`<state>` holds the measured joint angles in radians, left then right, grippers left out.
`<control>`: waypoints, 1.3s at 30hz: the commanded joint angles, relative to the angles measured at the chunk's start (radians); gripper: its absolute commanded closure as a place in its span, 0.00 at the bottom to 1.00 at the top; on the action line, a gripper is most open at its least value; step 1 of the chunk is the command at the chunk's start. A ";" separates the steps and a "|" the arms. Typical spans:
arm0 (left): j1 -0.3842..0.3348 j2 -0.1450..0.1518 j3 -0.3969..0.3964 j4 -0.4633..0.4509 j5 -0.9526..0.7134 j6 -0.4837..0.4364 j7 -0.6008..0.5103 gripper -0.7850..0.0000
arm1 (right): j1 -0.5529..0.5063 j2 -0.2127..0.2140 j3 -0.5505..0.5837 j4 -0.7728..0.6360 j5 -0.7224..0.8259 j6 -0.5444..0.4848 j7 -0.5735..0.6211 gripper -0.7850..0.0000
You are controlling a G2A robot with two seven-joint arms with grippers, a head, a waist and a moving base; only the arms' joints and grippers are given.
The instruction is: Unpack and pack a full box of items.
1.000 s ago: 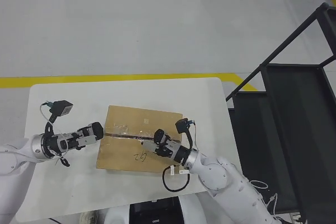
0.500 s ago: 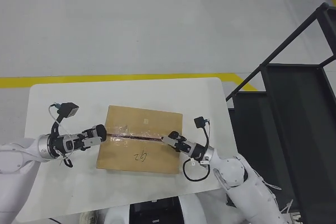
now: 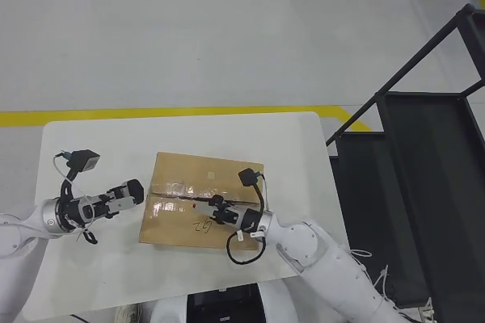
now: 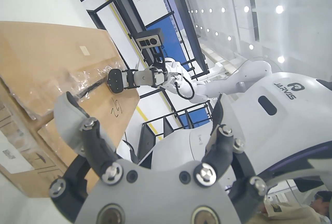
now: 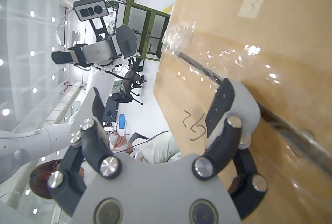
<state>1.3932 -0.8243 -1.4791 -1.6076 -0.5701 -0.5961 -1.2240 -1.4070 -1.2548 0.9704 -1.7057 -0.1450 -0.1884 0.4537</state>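
A brown cardboard box (image 3: 202, 182) lies closed on the white table (image 3: 186, 274), with crumpled clear tape and a dark slit along its centre seam (image 5: 199, 68). My right gripper (image 3: 218, 211) is open over the middle of the box top, with one fingertip (image 5: 225, 98) resting at the seam beside a handwritten mark (image 5: 193, 124). My left gripper (image 3: 133, 192) is open just off the box's left end, level with the seam. In the left wrist view the left gripper (image 4: 142, 116) frames the box (image 4: 46, 59) and the right gripper (image 4: 115, 79) on the tape.
A black metal rack (image 3: 420, 161) stands close to the table's right side. A yellow floor line (image 3: 145, 115) runs behind the table. Bare table surface lies left of and in front of the box.
The right gripper slid from the box's right end along the seam to the middle of the top. The left gripper backed slightly away from the box's left end.
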 commanded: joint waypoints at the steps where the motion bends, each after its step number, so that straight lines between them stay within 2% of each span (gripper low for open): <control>1: 0.016 0.004 -0.019 -0.001 -0.004 -0.002 0.002 0.00 | 0.030 -0.009 -0.028 0.022 0.002 0.010 -0.019 0.00; 16: 0.126 0.026 -0.136 -0.023 -0.046 -0.022 0.022 0.00 | 0.224 -0.086 -0.206 0.122 0.041 0.090 -0.108 0.00; 26: 0.191 0.037 -0.200 -0.037 -0.060 -0.034 0.034 0.00 | 0.330 -0.155 -0.314 0.251 0.102 0.072 -0.180 0.00; 39: 0.265 0.048 -0.271 -0.044 -0.078 -0.050 0.050 0.00 | 0.402 -0.211 -0.358 0.324 0.104 0.065 -0.203 0.00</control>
<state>1.6524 -0.7766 -1.7447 -1.6516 -0.6471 -0.6444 -1.1760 -1.0067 -1.4627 0.6149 -1.3843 -0.0422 -0.1224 0.2518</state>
